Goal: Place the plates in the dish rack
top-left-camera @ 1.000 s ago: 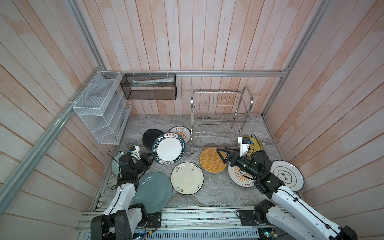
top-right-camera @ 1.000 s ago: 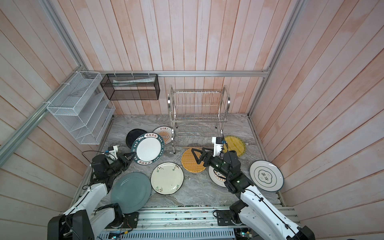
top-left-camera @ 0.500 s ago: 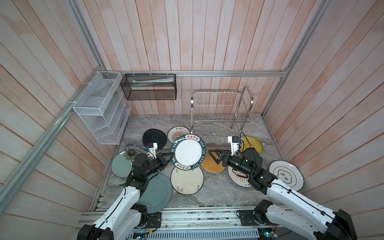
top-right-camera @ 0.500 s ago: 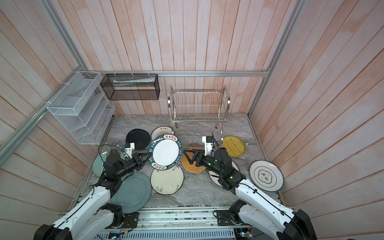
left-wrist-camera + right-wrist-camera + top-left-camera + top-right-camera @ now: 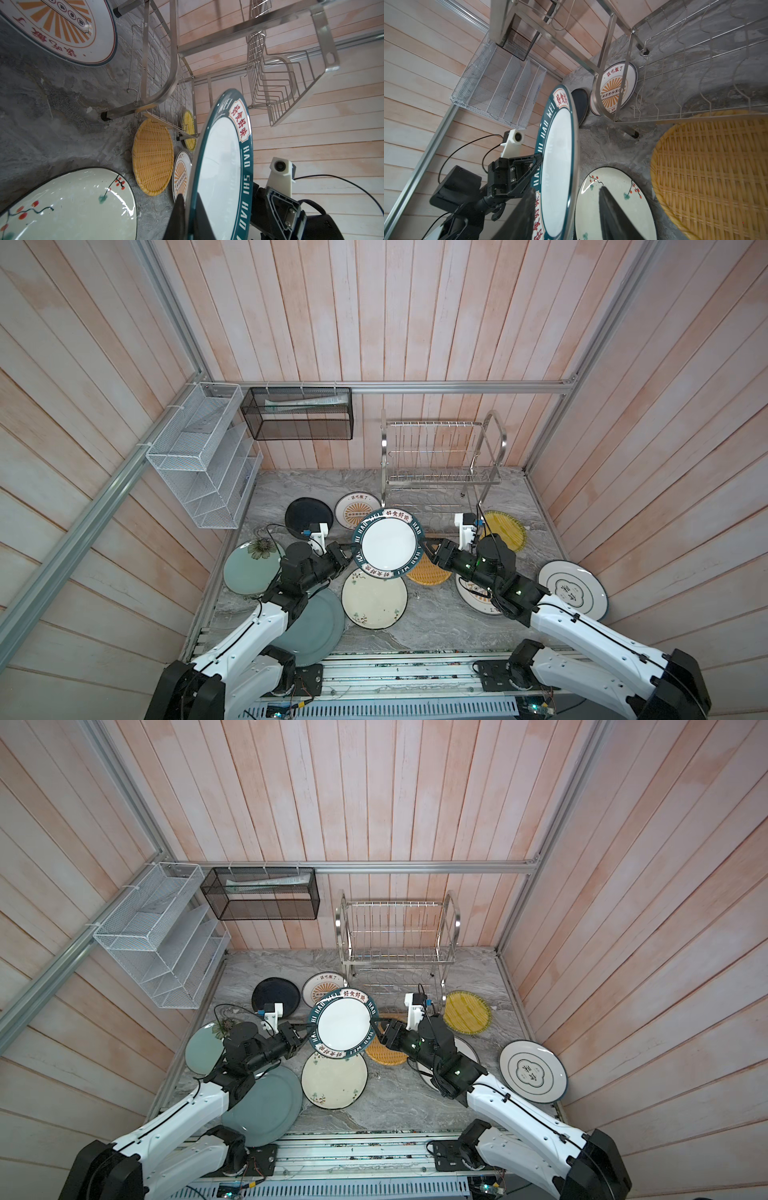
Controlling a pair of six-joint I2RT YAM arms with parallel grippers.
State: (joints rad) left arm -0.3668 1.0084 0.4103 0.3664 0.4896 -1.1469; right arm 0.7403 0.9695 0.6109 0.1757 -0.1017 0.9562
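Black-fingered left gripper (image 5: 349, 558) is clamped hard on the left rim of the plate (image 5: 388, 542). Across from it the right gripper (image 5: 428, 551) has its jaws straddling the right rim, one finger (image 5: 612, 214) standing clear of the glaze, so no pinch there yet by my eye. The plate hangs in the air, face up, over the middle of the table (image 5: 436, 626). It sits just near of the rack (image 5: 436, 479), above the floral plate (image 5: 374, 601) and the woven plate (image 5: 428, 576). Glazed ceramic, I'd judge: stiff, weighty for a two-finger pinch, slick, and ready to chip if it knocks those steel wires. The rim is the only place to take it, on opposite sides and well in past the lip, or it will swing on the pinch. Now the writing: white capitals round the teal band read HAO SHI HAO WEI, and the cream panels carry red characters, 好食好味. Far left of the rack, the sunburst plate (image 5: 356, 511) shows red characters over its orange rays, 该吃饭了 as best I can read them from the right wrist view. Out at the right, the ringed plate (image 5: 572, 596) has two dark characters in its middle, too small to read. No maker's mark shows on the rack.
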